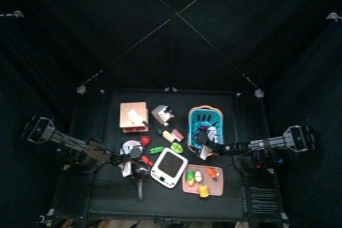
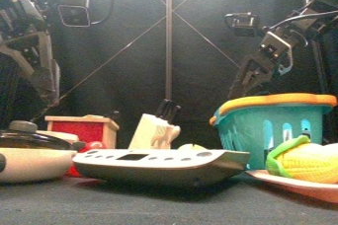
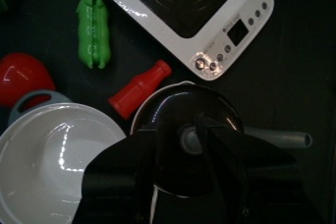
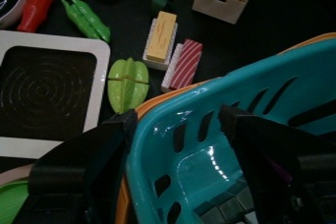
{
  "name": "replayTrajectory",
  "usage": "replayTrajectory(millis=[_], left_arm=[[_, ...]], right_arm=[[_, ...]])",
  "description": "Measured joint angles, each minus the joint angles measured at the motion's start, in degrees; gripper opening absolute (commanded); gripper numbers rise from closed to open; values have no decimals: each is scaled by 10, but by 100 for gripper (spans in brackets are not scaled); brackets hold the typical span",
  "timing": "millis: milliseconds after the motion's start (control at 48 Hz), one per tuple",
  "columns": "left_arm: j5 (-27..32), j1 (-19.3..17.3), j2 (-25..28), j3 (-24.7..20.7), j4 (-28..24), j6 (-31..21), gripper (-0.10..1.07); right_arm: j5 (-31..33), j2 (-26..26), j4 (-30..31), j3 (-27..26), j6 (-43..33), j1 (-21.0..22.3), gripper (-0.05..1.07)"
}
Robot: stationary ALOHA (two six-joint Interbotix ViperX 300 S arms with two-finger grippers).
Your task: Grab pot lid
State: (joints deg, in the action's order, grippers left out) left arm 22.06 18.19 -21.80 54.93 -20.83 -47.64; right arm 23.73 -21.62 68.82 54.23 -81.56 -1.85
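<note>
The pot lid [image 3: 184, 130] is dark glass with a black knob at its middle and sits on a white pot with a side handle [image 3: 278, 138]. In the left wrist view my left gripper [image 3: 191, 181] hovers right over the lid, jaws open on either side of the knob and holding nothing. In the front view the pot and lid [image 2: 27, 140] stand at the near left. In the top view the lid [image 1: 138, 170] lies at the table's front left. My right gripper [image 4: 184, 159] is open and empty above the teal basket [image 4: 250, 100].
A white bowl [image 3: 59, 164], a red bottle [image 3: 138, 90] and a green vegetable [image 3: 89, 27] lie close to the pot. A white cooktop [image 3: 191, 7] lies beyond it. A red box [image 1: 134, 115], a knife block [image 1: 163, 114] and a tray of vegetables [image 1: 201, 177] stand around.
</note>
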Motion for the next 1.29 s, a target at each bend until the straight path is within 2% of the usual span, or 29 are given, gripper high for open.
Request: replayTrajectory(millis=[292,479,896,1292], left_arm=[[8,21,10,-8,17,2,87],[9,29,17,-7,16,4,87],[7,30,69,-4,-2,4,86],[5,33,85,-9,-4,4,86]], right_arm=[[1,2,1,-1,-1,0,98],[1,4,1,-2,0,0,98],[0,6,2,-3,0,0,98],[0,8,2,-4,0,0,98]])
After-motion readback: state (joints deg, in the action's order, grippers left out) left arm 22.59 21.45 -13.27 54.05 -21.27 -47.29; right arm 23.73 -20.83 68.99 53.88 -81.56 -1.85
